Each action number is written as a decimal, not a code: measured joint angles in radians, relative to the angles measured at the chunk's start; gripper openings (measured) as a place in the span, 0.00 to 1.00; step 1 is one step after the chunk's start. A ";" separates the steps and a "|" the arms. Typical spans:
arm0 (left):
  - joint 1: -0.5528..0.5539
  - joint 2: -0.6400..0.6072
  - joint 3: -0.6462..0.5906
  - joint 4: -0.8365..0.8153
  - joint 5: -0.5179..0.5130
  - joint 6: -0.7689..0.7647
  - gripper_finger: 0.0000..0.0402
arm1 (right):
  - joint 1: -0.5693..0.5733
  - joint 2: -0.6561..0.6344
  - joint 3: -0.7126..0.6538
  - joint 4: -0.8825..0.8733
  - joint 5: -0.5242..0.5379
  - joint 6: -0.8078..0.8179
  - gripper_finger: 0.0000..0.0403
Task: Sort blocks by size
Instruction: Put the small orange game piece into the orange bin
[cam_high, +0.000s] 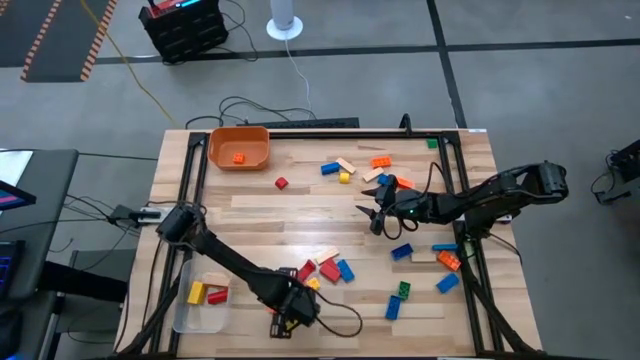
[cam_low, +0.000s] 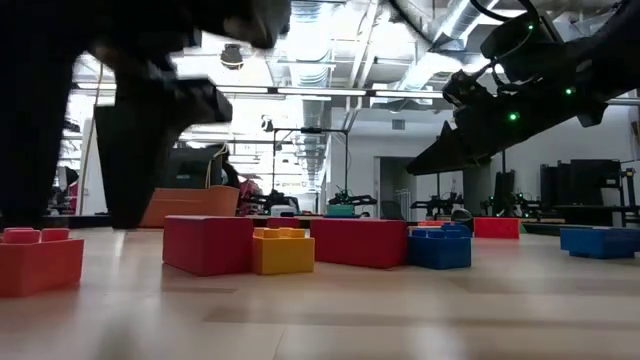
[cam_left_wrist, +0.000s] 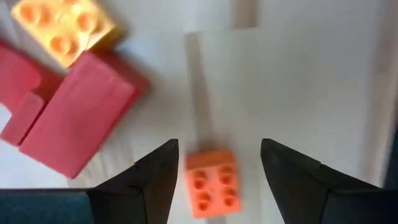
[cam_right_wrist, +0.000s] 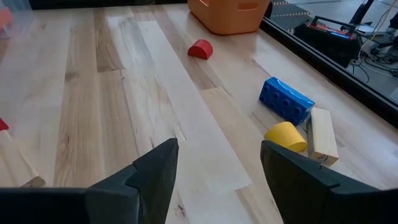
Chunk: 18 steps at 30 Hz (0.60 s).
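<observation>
My left gripper (cam_high: 288, 316) points down near the table's front edge, open, with a small orange block (cam_left_wrist: 211, 183) lying studs up on the table between its fingers. Neither finger touches it. Two red blocks (cam_left_wrist: 74, 118) and a yellow block (cam_left_wrist: 65, 25) lie just beside it. More blocks are scattered over the table, among them a blue one (cam_right_wrist: 286, 99), a yellow one (cam_right_wrist: 286, 135) and a red one (cam_right_wrist: 200, 49). My right gripper (cam_high: 372, 208) hovers open above the table's middle right, holding nothing.
An orange bin (cam_high: 238, 147) at the far left holds one orange block. A clear tub (cam_high: 200, 295) at the near left holds a yellow and a red block. Black frame rails (cam_high: 190, 160) run along the table's left, far and right sides.
</observation>
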 joint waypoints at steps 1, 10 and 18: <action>-0.005 0.000 0.009 -0.012 -0.004 0.001 0.55 | 0.000 0.000 0.000 0.000 0.000 0.000 0.64; -0.040 0.000 0.016 -0.104 -0.003 -0.160 0.55 | 0.000 0.000 0.000 -0.002 0.000 0.000 0.64; -0.061 0.003 -0.017 -0.094 -0.010 -0.218 0.55 | 0.000 0.000 0.000 -0.006 0.000 0.000 0.64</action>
